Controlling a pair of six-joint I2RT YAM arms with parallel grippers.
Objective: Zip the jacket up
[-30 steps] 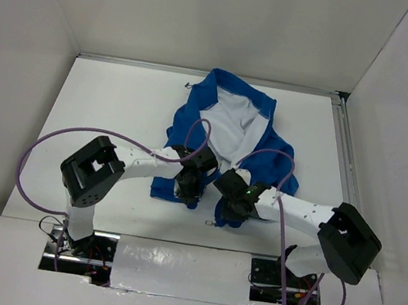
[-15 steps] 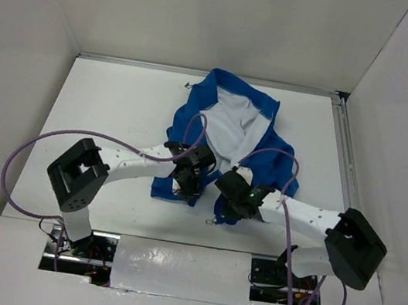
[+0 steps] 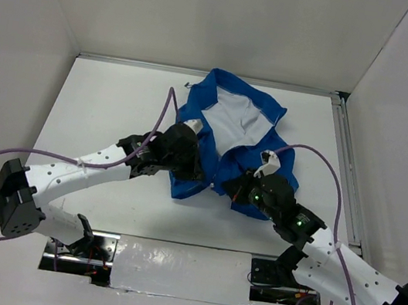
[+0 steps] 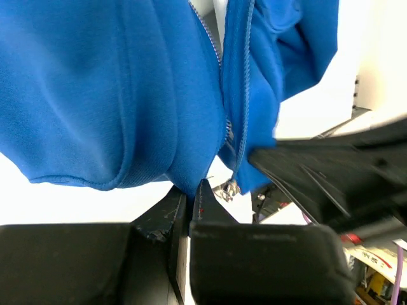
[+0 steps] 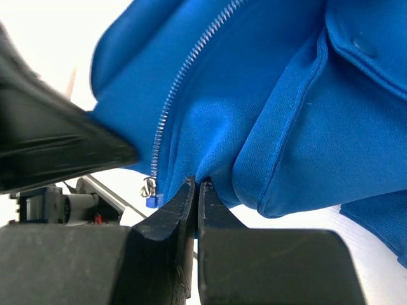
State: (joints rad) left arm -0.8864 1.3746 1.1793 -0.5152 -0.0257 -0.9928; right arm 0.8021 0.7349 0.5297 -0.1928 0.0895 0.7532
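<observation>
Jacket, blue, front unzipped, hem nearest both grippers: left gripper clamped tight on one hem corner, right gripper likewise on the other, zipper pull just beside its tips; best held taut and level for mating the ends.

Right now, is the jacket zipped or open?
Open. On the jacket the front halves lie apart, white lining showing between them; zipper pull hangs at the hem.

jacket: plain royal blue | lining: white | zipper teeth: silver | arm shells: white, black joints | cables: purple | table: white | walls: white | tape strip: glossy silver-white
</observation>
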